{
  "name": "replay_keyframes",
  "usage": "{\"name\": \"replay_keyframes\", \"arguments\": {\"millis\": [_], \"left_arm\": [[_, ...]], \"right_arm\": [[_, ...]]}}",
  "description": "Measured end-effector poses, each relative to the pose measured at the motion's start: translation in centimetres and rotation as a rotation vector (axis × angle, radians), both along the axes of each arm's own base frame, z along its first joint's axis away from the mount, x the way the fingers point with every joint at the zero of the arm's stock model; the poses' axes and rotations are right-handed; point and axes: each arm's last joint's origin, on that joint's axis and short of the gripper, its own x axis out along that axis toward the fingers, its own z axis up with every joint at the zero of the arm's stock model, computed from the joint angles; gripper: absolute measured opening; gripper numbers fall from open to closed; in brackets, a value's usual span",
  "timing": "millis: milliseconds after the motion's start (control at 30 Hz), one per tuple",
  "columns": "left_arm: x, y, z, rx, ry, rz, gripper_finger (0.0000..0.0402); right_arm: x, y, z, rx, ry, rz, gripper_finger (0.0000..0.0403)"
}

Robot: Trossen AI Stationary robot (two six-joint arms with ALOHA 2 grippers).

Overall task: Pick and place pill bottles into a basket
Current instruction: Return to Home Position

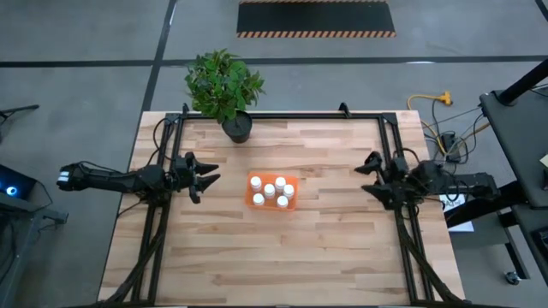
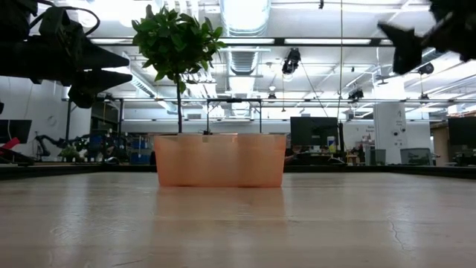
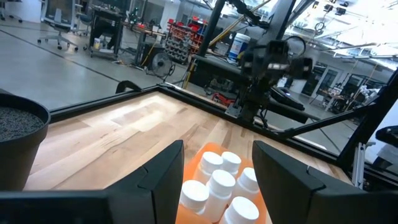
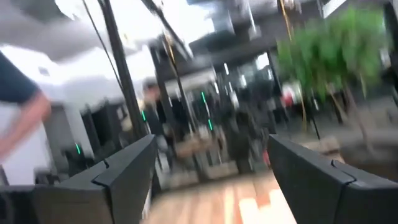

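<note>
The orange basket (image 1: 272,191) stands at the middle of the table and holds several white pill bottles (image 1: 270,191), standing upright; it also shows in the low view (image 2: 219,159) and the bottles in the left wrist view (image 3: 219,183). My left gripper (image 1: 208,176) hovers left of the basket, open and empty. My right gripper (image 1: 366,178) hovers well to the basket's right, open and empty.
A black plant pot with a green plant (image 1: 228,90) stands at the table's far edge, left of centre; its rim shows in the left wrist view (image 3: 18,124). A black metal frame (image 1: 282,115) runs around the table's far and side edges. A person's arm (image 4: 22,118) shows beyond the table.
</note>
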Motion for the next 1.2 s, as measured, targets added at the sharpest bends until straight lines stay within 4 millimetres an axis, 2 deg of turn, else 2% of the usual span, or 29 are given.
{"name": "replay_keyframes", "arguments": {"millis": [267, 467, 833, 1200], "left_arm": [[0.0, 0.0, 0.0, 0.0, 0.0, 0.0, 0.0173], [0.0, 0.0, 0.0, 0.0, 0.001, 0.0, 0.0173], [0.0, 0.0, 0.0, 0.0, -0.001, 0.0, 0.0173], [0.0, 0.0, 0.0, 0.0, -0.001, 0.0, 0.0173]], "right_arm": [[0.7, 0.0, -3.3, 0.056, 0.362, 0.01, 0.0293], [1.1, 0.0, -3.8, -0.072, 0.421, -0.007, 0.03], [1.4, 0.1, -4.4, -0.076, 0.488, -0.005, 0.029], [1.5, 0.1, -4.4, -0.076, 0.498, -0.005, 0.0301]]}}
